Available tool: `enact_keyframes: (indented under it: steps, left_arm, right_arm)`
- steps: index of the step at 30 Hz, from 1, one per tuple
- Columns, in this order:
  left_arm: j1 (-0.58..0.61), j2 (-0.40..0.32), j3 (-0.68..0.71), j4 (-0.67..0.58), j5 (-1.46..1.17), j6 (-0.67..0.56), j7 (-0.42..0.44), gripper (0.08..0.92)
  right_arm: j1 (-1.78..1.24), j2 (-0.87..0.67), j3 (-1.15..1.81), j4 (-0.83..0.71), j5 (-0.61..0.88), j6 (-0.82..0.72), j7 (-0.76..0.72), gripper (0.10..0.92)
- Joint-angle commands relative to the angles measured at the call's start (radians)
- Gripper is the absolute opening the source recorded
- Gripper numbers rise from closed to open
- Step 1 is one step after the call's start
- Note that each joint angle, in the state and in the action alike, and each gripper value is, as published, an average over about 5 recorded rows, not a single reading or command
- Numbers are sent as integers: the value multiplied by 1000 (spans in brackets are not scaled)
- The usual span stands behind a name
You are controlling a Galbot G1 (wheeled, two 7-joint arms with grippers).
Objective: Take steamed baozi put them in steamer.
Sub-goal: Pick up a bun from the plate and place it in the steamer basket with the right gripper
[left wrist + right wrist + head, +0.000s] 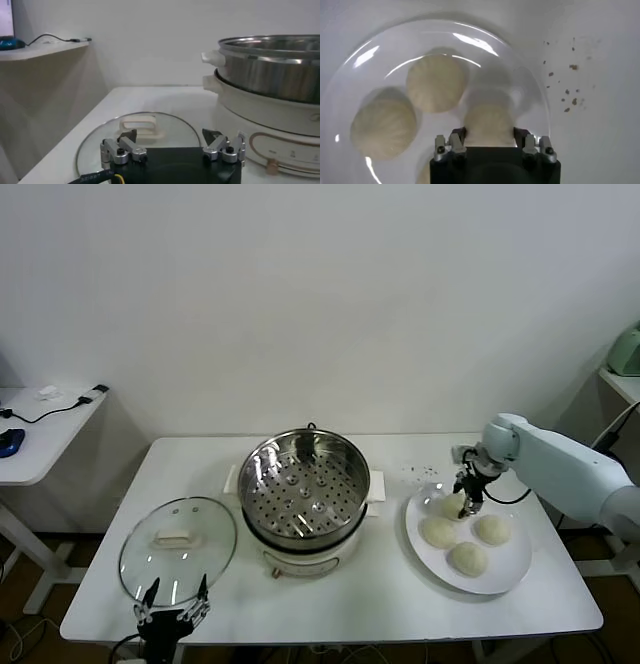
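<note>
Nearest the robot, at about seven o'clock on the white table (400, 604), the left gripper (172, 612) waits parked with its fingers spread wide and nothing between them, just off the near edge of the glass lid (178, 549), which lies flat with its cream handle up. Past that, around the table's centre, the steamer (303, 496) stands open, its perforated tray bare, so none of the task's buns has gone in yet. Over at three o'clock the white plate (512, 572) carries all four steamed baozi (467, 558), clustered close together. At the plate's far side, toward twelve o'clock on it, the right gripper (489, 136) is down over the farthest bun (489, 122); in the right wrist view the fingers sit narrow on either flank of its dome, seemingly at or near contact, though whether they yet bear on it I cannot tell. These buns look light, soft and springy, with a smooth pleated skin that would dent or tear under a hard pinch. I judge the best hold to be low on the sides, across the widest part, squeezed only enough to lift. Dark crumbs (570, 85) speckle the table beyond the plate.
</note>
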Motion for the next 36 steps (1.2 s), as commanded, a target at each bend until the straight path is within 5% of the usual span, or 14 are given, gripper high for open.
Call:
enact_keyframes:
  steps: [1,7,12,21,28,36]
  left_arm:
    - [19,9,3,-21,6,0,-6,823]
    - [24,21,-3,-42,-4,8,-14,823]
    - [17,15,8,-51,3,19,-10,823]
    - [2,3,14,-39,8,23,-12,823]
    - [3,-1,10,-41,5,22,-18,823]
    - [4,-3,9,-41,-4,19,-22,823]
  right_arm:
    - [405,-20,-262,234,127,80,-68,645]
    - [723,159,-381,352,323,229,-95,645]
    - [768,378,-359,383,330,410,-91,645]
    - [523,555,-337,327,12,682,-8,645]
    - [308,629,-214,21,-319,816,43,645]
    - [213,724,-157,-191,-350,863,56,645]
